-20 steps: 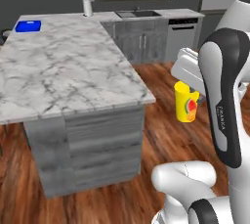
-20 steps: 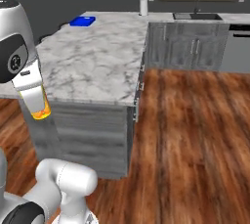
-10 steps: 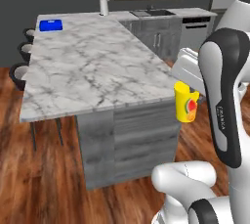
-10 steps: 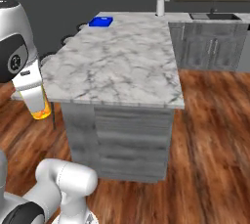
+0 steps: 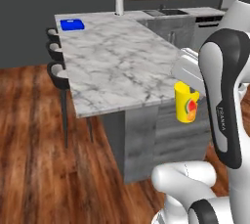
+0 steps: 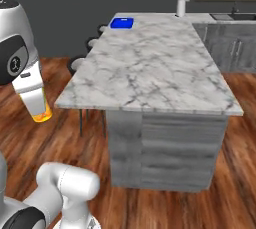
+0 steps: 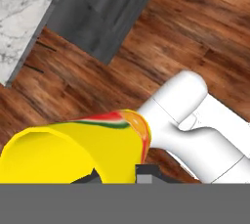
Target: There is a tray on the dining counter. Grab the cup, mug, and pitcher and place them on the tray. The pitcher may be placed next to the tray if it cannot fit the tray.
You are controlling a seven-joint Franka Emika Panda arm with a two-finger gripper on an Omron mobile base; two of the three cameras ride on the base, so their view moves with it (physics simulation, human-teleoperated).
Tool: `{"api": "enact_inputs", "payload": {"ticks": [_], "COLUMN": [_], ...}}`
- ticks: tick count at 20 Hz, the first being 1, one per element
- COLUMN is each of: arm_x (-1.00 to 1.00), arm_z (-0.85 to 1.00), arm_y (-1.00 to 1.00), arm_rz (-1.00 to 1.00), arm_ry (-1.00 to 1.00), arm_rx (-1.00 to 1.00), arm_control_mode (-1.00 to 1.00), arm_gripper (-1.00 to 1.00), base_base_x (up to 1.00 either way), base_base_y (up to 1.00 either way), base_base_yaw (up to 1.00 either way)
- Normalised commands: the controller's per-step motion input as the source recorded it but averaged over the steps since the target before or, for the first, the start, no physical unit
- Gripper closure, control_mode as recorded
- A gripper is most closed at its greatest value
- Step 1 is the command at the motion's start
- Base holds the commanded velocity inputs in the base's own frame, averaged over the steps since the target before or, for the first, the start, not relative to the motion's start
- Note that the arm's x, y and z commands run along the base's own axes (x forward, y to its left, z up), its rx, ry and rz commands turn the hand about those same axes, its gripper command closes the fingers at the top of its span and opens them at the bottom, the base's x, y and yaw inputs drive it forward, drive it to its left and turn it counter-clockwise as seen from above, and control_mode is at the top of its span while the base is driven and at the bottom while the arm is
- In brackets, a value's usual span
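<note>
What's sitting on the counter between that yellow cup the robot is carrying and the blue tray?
Nothing: in the left base view, bare marble of the dining counter stretches from the cup, held off its near end, to the tray at the far corner.

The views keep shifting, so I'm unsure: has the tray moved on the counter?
No. The tray sits at the counter's same far corner; the camera moved.

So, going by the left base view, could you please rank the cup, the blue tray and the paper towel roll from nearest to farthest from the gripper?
1. The cup, held in the gripper, beside the counter's near end.
2. The tray, at the counter's far left corner.
3. The paper towel roll, upright at the far edge, behind the tray.
</note>
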Motion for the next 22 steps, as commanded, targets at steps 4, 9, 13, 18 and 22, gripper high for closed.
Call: {"api": "enact_inputs", "payload": {"ticks": [4,9,13,18,22], "arm_x": [0.00,0.00,0.00,0.00,0.00], "arm_z": [0.00,0.00,0.00,0.00,0.00], "arm_y": [0.00,0.00,0.00,0.00,0.00], "arm_rz": [0.00,0.00,0.00,0.00,0.00], "arm_ry": [0.00,0.00,0.00,0.00,0.00], "arm_rx": [0.00,0.00,0.00,0.00,0.00], "arm_control_mode": [1.00,1.00,1.00,1.00,1.00], "arm_gripper": [1.00,1.00,1.00,1.00,1.00], "base_base_x": [0.39,0.51,0.60,0.70,0.93], "base_base_y": [1.00,1.00,1.00,1.00,1.00], "base_base_yaw": [-0.05,-0.05,-0.06,-0.08,-0.13]}}
